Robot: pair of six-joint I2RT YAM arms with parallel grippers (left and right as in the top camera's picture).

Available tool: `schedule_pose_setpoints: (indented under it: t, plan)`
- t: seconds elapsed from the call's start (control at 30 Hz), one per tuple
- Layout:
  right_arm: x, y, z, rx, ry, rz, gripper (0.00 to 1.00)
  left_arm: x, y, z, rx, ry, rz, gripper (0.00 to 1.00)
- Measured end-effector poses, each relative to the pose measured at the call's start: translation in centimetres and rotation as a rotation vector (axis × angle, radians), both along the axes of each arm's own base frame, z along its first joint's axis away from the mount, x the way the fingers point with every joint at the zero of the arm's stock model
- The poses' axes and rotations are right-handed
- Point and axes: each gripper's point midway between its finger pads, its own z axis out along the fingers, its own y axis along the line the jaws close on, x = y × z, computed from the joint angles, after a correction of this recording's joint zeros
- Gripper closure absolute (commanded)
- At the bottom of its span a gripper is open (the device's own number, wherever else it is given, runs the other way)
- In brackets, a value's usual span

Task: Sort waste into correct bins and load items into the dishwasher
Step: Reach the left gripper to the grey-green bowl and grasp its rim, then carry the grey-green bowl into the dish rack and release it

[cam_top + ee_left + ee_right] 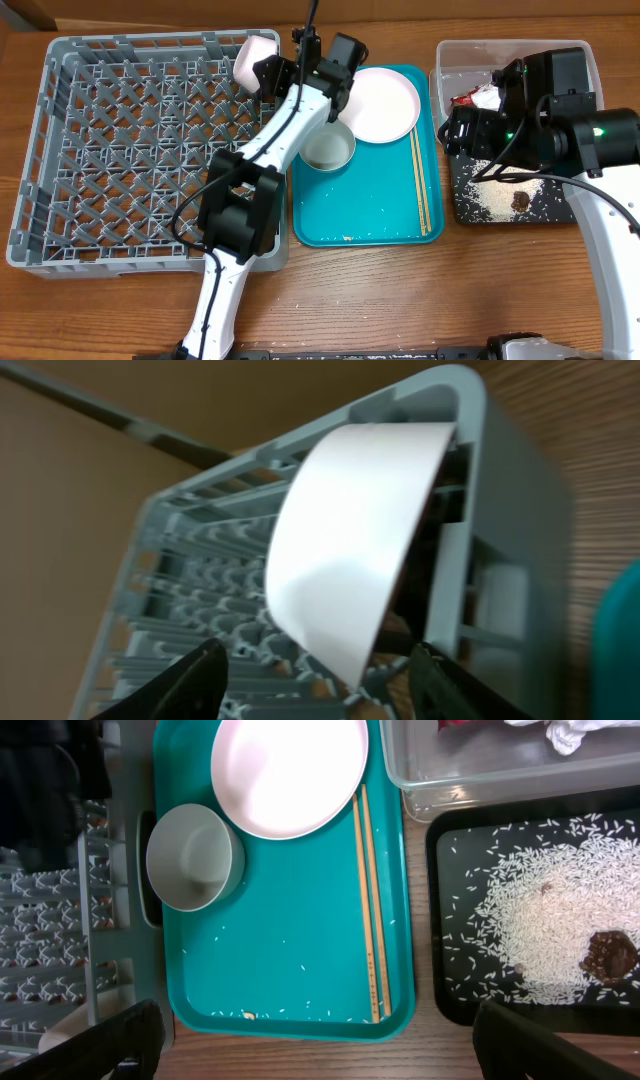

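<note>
Dish rack (130,170): we see the pinkish bowl (254,58) here, tipped on edge in the far right corner, and another pale dish.
Left gripper (320,665): fingers apart on either side of that bowl, apparently not pinching it.
Teal tray (360,215): grey-green bowl (328,148), plate (382,104) and chopsticks (420,185) not yet loaded.
Clear tub (560,55): napkin (572,734) and red wrapper (467,99) inside.
Black tray (465,205): rice (540,920) and brown lump (608,955); we judge the waste sorted.
Right gripper (315,1025): fingers wide apart, empty, near the clear tub.

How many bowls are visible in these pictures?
2. A pinkish bowl is tilted in a corner of the dish rack; a grey-green bowl sits on the teal tray. Others may be hidden.
</note>
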Motion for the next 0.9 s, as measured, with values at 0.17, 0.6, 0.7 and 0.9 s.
schedule_pose_setpoints:
  t: [0.17,0.6,0.7,0.9]
  plan:
    - [0.0,0.0,0.0,-0.001,0.0,0.0,0.0,-1.4,-3.8,-2.2,-0.278,0.178,-0.148,0.28]
    - [0.0,0.0,0.0,0.0,0.0,-0.001,0.0,-9.4,-11.7,-1.4,-0.732,0.565,-0.429,0.28]
    - [0.0,0.0,0.0,0.0,0.0,-0.001,0.0,-9.2,-11.7,-1.9,-0.734,0.579,-0.472,0.27]
    - [0.0,0.0,0.0,0.0,-0.001,-0.001,0.0,-6.7,-9.9,-2.1,-0.724,0.541,-0.524,0.27]
